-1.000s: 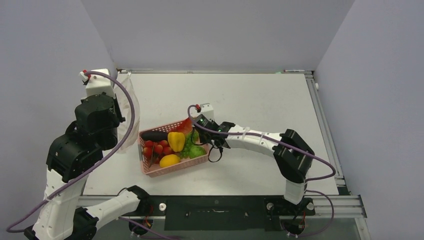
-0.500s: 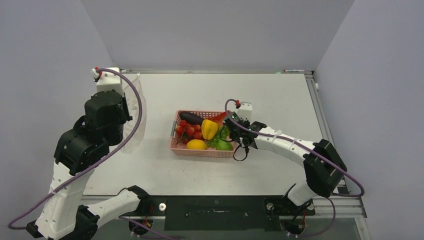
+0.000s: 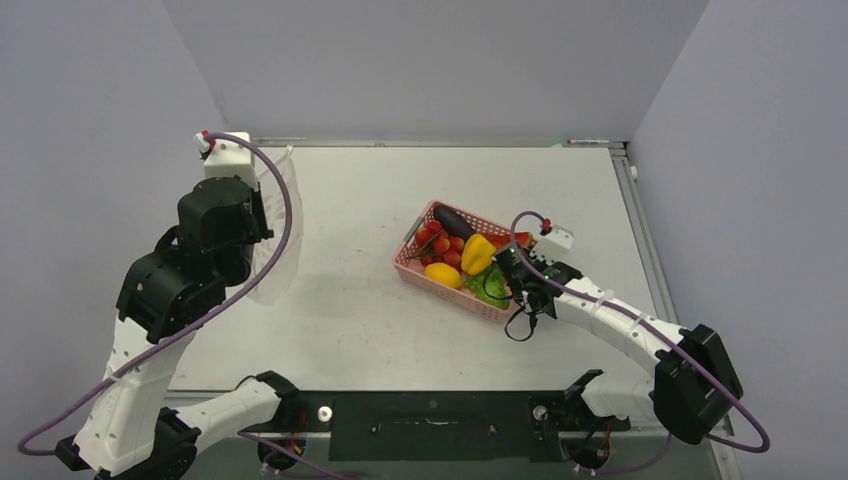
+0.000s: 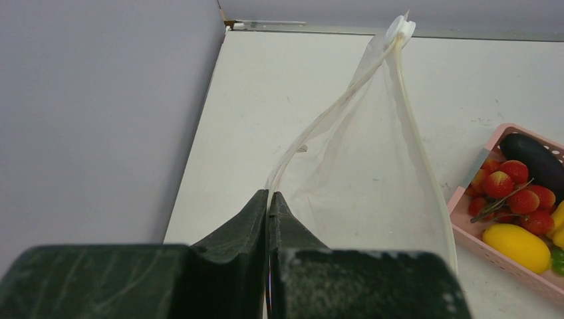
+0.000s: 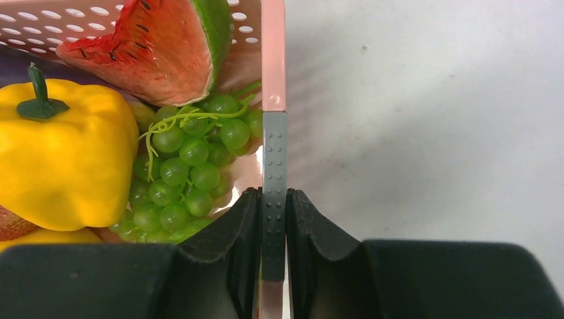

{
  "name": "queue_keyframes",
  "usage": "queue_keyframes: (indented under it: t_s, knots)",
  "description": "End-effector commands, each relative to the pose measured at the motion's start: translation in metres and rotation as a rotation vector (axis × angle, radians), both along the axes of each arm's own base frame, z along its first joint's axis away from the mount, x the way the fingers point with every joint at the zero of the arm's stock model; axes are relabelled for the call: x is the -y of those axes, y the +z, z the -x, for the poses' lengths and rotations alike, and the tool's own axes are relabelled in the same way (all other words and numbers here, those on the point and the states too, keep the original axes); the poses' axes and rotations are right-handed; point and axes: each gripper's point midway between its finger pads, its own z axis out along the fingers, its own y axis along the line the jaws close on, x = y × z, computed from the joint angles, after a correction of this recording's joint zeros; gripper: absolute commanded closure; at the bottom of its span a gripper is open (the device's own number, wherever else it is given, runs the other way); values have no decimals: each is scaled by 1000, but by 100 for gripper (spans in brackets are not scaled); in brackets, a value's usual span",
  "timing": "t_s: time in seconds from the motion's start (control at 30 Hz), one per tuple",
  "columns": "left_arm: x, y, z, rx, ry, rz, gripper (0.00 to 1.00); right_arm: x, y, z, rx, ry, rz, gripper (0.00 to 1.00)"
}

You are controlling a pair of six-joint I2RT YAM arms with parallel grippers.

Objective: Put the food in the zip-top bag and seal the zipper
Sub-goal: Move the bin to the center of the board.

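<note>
Your left jaws are pinched shut on the mouth edge of the zip-top bag (image 4: 372, 166), right at the zipper (image 4: 307, 136). From the left wrist camera you can see that strip run away from the jaws to a small white tab (image 4: 401, 26) at the far end. The opposite strip comes back down the right side, apart from the first, so the mouth stands parted. From the top camera you see the bag hanging lifted beside the left arm (image 3: 215, 225), over the far left part of the surface (image 3: 400, 180).

Your right jaws are closed on the rim of the pink basket (image 5: 273, 60), one finger inside the wall and one outside. The basket sits right of centre on the surface, turned at an angle, well apart from the bag.

All the food you can see lies in the basket. A yellow bell pepper (image 5: 63, 153) sits just beside a green grape cluster (image 5: 186, 166), which lies against the gripped wall. A watermelon slice (image 5: 166, 46) rests in the corner beyond the grapes. At the other end you have a dark eggplant (image 4: 539, 159), a cluster of small red fruits (image 4: 509, 189) and a lemon (image 4: 517, 242).
</note>
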Motion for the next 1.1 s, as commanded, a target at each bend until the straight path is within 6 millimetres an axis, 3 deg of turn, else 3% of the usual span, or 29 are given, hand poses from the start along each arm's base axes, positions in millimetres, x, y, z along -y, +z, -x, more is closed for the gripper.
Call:
queue_keyframes:
  t_s: [0.0,0.1,0.23,0.43,0.53,0.73,0.93,1.07]
  knots:
    - [9,9,-7,48,-23,54,100,23,11,3,82,-162,-27,95]
    - [11,6,-8,41,-30,54,100,32,8,13,83,-212,-37,95]
    - [11,2,-9,37,-31,47,100,30,5,16,97,-217,-87,92]
    - [14,-3,-11,29,-40,47,100,26,7,15,97,-195,-103,67]
    - [14,-4,-11,29,-36,45,100,24,11,14,99,-179,-108,61]
    - [12,-5,-11,29,-31,41,100,25,32,11,116,-127,-70,44]
    - [12,-7,-11,30,-26,39,100,27,57,9,117,-54,-11,39]
    - [11,-10,-10,26,-26,38,100,17,73,3,113,66,23,38]
